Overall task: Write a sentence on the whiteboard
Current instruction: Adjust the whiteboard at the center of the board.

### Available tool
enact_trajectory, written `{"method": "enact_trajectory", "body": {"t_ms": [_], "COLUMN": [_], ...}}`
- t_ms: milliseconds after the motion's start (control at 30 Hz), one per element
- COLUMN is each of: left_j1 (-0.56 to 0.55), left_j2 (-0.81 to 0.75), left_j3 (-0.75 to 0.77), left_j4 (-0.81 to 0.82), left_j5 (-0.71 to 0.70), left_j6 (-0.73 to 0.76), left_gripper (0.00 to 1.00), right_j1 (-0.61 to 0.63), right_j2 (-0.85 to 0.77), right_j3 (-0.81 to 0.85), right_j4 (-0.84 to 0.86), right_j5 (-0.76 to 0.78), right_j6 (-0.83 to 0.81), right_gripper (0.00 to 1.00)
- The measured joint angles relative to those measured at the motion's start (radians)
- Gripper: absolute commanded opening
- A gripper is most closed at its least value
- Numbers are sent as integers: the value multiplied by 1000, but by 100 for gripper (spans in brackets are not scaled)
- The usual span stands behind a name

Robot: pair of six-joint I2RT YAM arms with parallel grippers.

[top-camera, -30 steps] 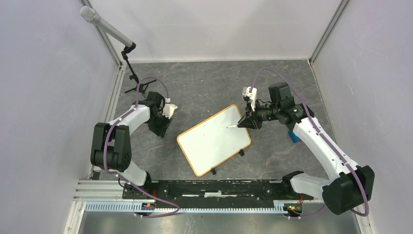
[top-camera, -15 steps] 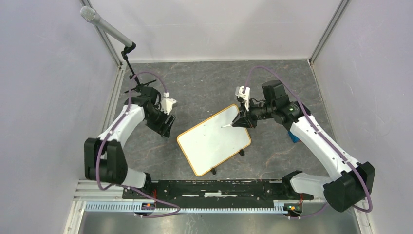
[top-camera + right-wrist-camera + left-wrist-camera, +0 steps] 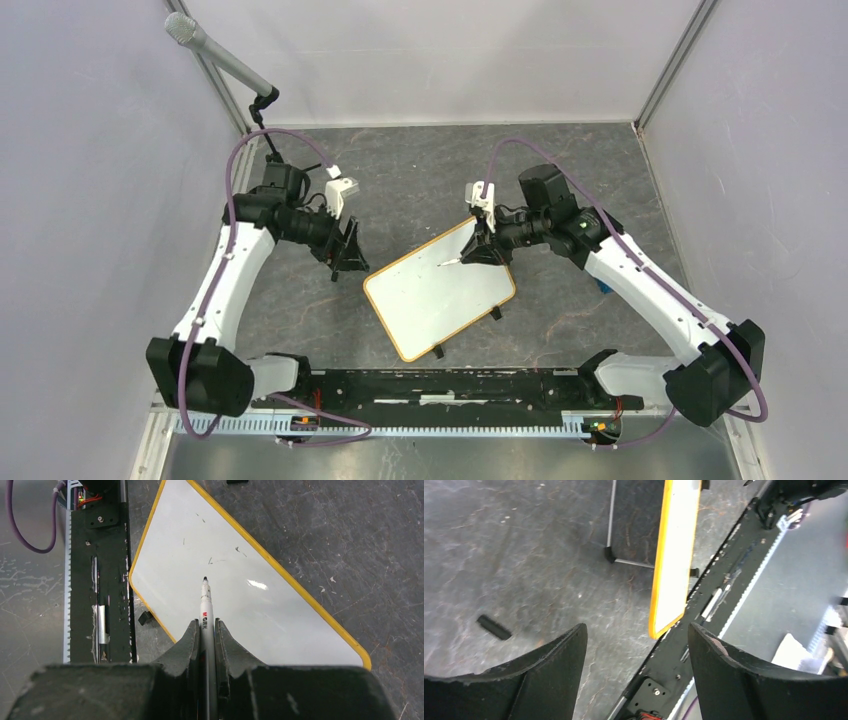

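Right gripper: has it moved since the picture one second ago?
Yes. In the top view the right gripper, shut on the marker, has shifted left, from the far corner of the whiteboard further in over its white surface.

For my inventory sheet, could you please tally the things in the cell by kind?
whiteboard: 1
marker: 1
microphone on stand: 1
small black piece: 1
blue object: 1
left gripper, right gripper: 2
Total: 7

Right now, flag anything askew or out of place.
The whiteboard lies diagonal to the table's edges, bearing only faint stray marks. A small black piece lies loose on the table near the left gripper.
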Motion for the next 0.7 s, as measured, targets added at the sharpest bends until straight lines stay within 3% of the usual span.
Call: {"method": "enact_trajectory", "body": {"t_ms": [467, 700], "left_j1": [-134, -231], "left_j2": [283, 410], "left_j3": [79, 174], "left_j4": [30, 35], "left_j5": [154, 182], "left_j6": [-14, -14], "left_gripper": [56, 34], "right_j1": [0, 0], "right_j2": [-37, -47], "right_j3": [17, 23], "right_j4": [-76, -106], "right_j5": [-35, -55], "right_j6": [-55, -68], "right_gripper": [0, 0]}}
